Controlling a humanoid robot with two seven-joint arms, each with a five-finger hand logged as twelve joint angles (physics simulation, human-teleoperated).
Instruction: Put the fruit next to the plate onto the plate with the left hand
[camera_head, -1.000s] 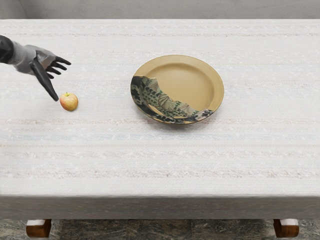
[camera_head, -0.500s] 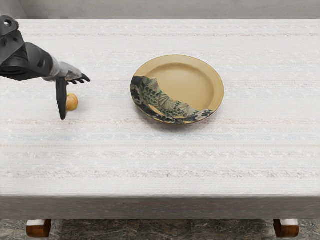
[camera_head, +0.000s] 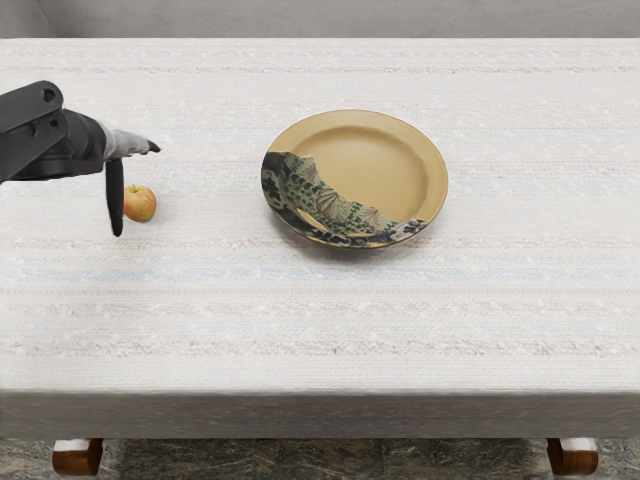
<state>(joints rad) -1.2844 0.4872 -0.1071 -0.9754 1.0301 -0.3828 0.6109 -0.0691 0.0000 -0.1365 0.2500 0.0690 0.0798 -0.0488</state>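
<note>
A small red-yellow apple (camera_head: 141, 203) lies on the white tablecloth, well left of the plate. The ochre plate (camera_head: 400, 165) with a dark green landscape pattern along its front left rim sits at the table's middle. My left hand (camera_head: 122, 170) comes in from the left edge and hovers just above and left of the apple. It is open: the thumb (camera_head: 115, 200) hangs straight down beside the apple's left side and the other fingers (camera_head: 145, 147) point right, over it. Nothing is held.
The cloth-covered table (camera_head: 320, 320) spans the whole view, its front edge near the bottom. Two wooden feet (camera_head: 78, 455) show under the front edge.
The left hand moved from upper left of the apple to over it, turning so the thumb points down. In the last half second it drew slightly left. The apple has not moved.
</note>
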